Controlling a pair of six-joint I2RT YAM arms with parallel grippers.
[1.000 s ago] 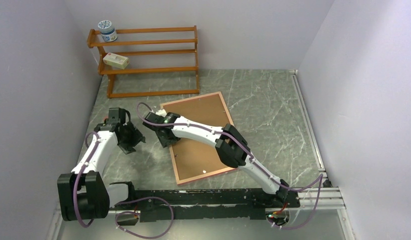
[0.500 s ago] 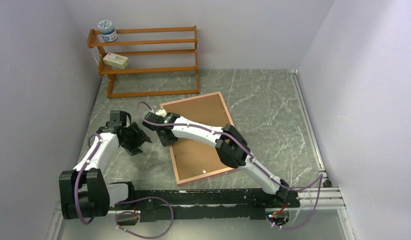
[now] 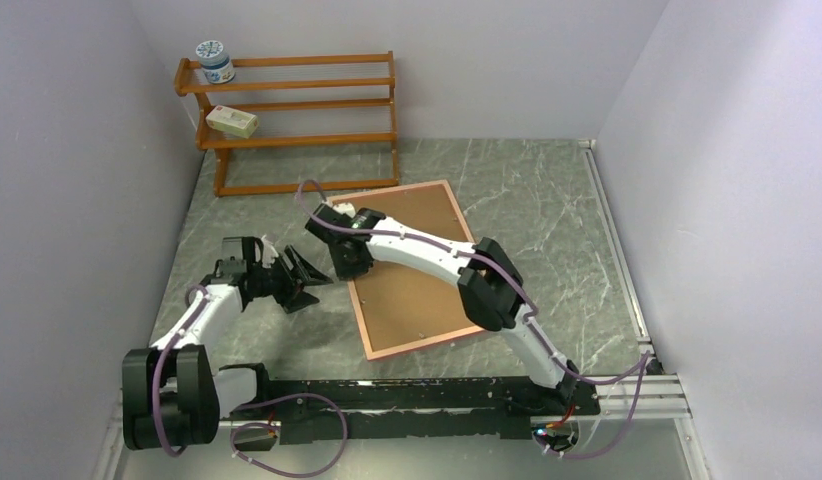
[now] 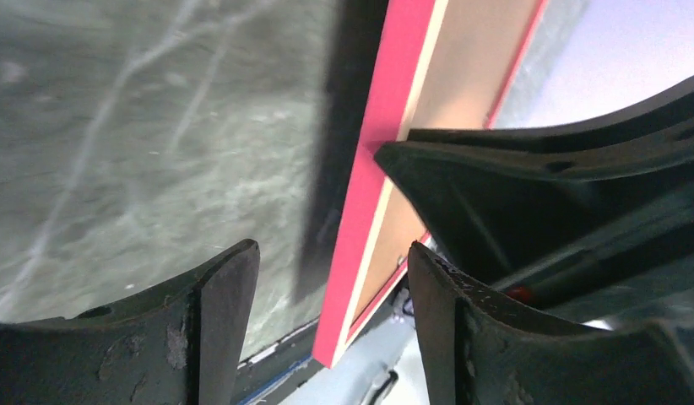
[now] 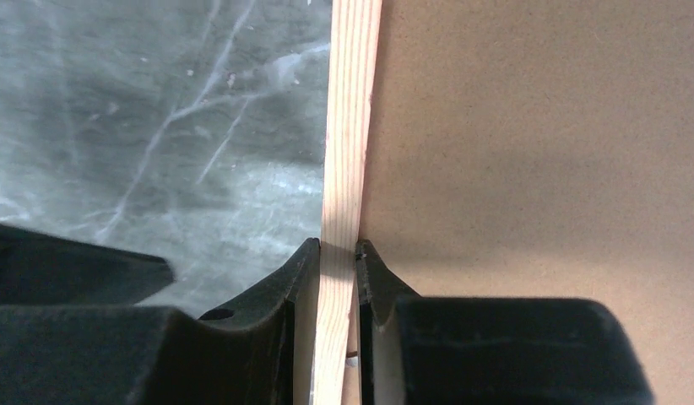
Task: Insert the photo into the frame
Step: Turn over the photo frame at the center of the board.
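The frame point(image 3: 427, 343) lies back-up in mid-table, its thin pink rim around the brown hardboard backing point(image 3: 417, 285). My right gripper point(image 3: 344, 265) is shut on the frame's left rail; up close its jaws pinch the pale wooden rail point(image 5: 342, 169) beside the backing point(image 5: 538, 126). That side is raised a little and casts a shadow on the table. My left gripper point(image 3: 315, 282) is just left of that edge and open. The bright pink rim point(image 4: 386, 126) stands between its fingers point(image 4: 230, 287) without touching them. The photo is out of view.
A wooden slatted rack point(image 3: 297, 120) stands at the back left with a jar point(image 3: 215, 60) on top and a small box point(image 3: 232, 121) on a lower shelf. A metal rail point(image 3: 617, 250) runs along the table's right side. Walls close in on three sides.
My right gripper has closed on the frame's left rail, and the frame has shifted right and tilted up. My left arm has swung right to that edge, with its jaws a little wider.
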